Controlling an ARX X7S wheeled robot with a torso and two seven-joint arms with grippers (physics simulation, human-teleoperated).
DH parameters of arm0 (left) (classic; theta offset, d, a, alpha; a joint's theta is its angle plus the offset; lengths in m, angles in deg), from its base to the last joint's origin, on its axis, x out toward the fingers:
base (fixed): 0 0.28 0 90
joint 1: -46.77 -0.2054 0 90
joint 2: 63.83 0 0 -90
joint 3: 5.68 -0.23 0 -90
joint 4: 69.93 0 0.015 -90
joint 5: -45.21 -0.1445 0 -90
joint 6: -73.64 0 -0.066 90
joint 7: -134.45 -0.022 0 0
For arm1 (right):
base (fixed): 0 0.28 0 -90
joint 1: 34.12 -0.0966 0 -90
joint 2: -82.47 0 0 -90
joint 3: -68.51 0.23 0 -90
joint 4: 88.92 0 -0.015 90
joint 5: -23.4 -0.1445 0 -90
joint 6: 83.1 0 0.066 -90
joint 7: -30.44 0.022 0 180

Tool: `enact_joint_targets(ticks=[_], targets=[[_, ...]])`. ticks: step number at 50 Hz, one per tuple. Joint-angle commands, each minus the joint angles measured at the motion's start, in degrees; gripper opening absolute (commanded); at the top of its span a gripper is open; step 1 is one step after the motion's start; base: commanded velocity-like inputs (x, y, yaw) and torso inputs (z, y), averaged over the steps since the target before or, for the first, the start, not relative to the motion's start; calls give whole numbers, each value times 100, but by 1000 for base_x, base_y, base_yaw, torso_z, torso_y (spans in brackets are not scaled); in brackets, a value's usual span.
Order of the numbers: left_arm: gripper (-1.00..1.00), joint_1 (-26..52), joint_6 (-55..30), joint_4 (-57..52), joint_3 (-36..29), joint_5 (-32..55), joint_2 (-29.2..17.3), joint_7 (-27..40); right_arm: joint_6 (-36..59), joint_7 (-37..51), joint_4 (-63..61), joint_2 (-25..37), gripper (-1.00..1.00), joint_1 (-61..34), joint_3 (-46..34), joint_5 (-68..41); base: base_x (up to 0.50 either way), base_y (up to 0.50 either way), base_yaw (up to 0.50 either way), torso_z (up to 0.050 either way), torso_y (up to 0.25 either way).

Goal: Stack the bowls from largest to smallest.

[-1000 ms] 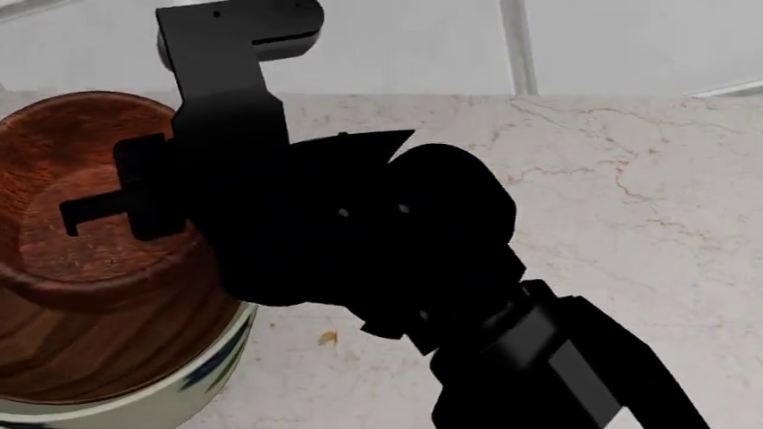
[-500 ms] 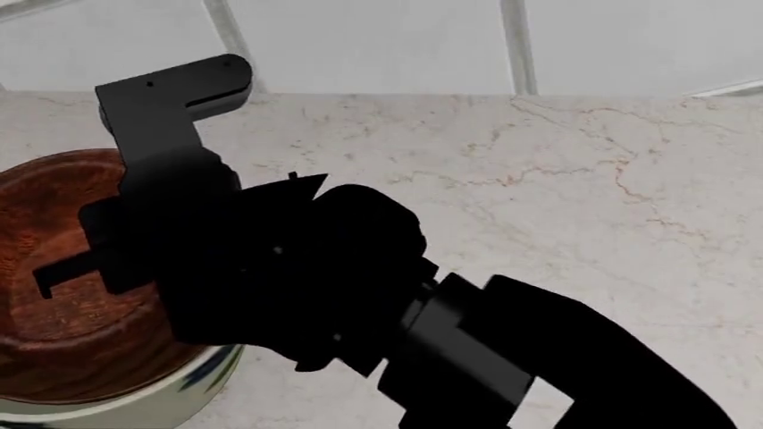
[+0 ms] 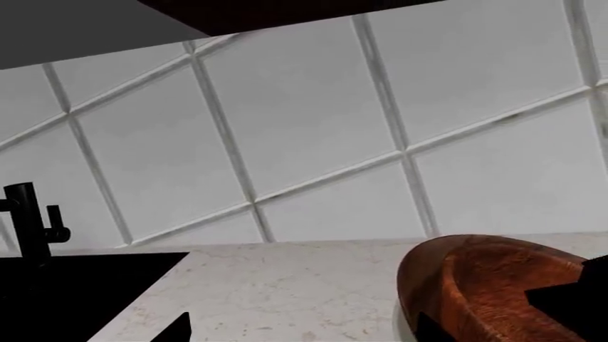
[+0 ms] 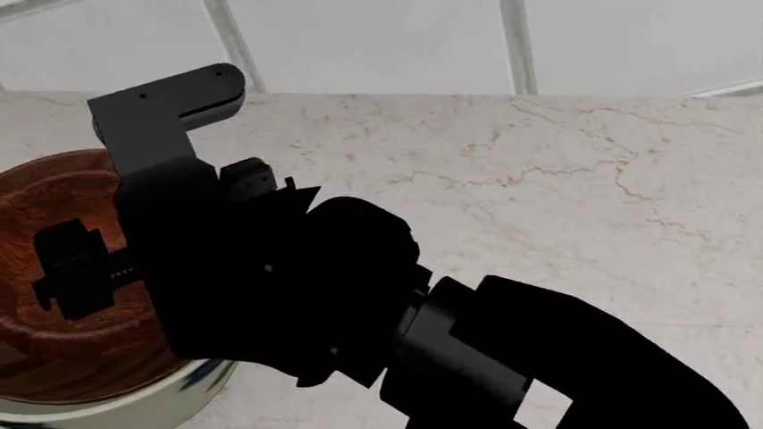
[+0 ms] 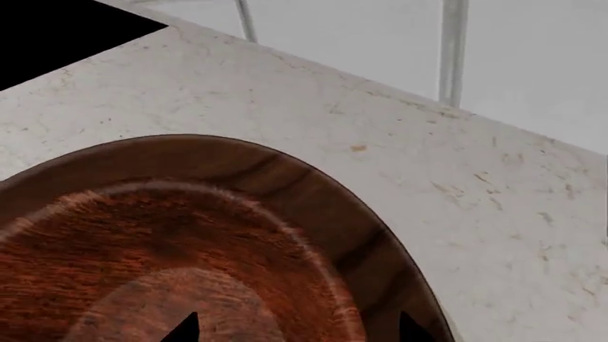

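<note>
The three bowls sit nested at the counter's left. The small reddish-brown bowl (image 4: 48, 214) rests in the dark-brown striped bowl (image 4: 84, 375), which rests in the cream bowl (image 4: 203, 393). My right gripper (image 4: 102, 268) hangs over the stack, open. In the right wrist view its tips (image 5: 296, 331) straddle the small bowl's (image 5: 142, 249) rim, one over its inside, one over the striped bowl (image 5: 285, 171). My left gripper (image 3: 306, 331) is open and empty above the counter, beside the stack (image 3: 494, 285).
The marble counter (image 4: 573, 179) runs to a white tiled wall (image 4: 381, 45). In the left wrist view a black faucet (image 3: 28, 221) stands by a dark sink (image 3: 76, 285) on the far side from the bowls.
My right gripper has come down with the small bowl onto the stack. Its jaws have since spread apart, letting go of the bowl.
</note>
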State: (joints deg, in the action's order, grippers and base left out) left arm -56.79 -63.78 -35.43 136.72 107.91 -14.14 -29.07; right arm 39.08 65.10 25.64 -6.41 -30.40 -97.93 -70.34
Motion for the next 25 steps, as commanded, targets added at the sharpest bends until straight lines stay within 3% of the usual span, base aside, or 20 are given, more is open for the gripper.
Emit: enact_joint_targets(ticks=[1, 13, 25], targets=[[100, 16, 16, -9, -52, 25, -41, 44, -26, 90, -192, 72, 100, -134, -124, 3, 0, 0, 0, 0, 0], [100, 27, 31, -23, -105, 64, -86, 92, -96, 398, -706, 375, 100, -500, 10, 84, 0, 0, 0, 0, 0], [100, 34, 39, -33, -157, 77, -124, 160, -384, 1398, -2760, 1678, 100, -512, 580, -172, 0, 0, 0, 0, 0]])
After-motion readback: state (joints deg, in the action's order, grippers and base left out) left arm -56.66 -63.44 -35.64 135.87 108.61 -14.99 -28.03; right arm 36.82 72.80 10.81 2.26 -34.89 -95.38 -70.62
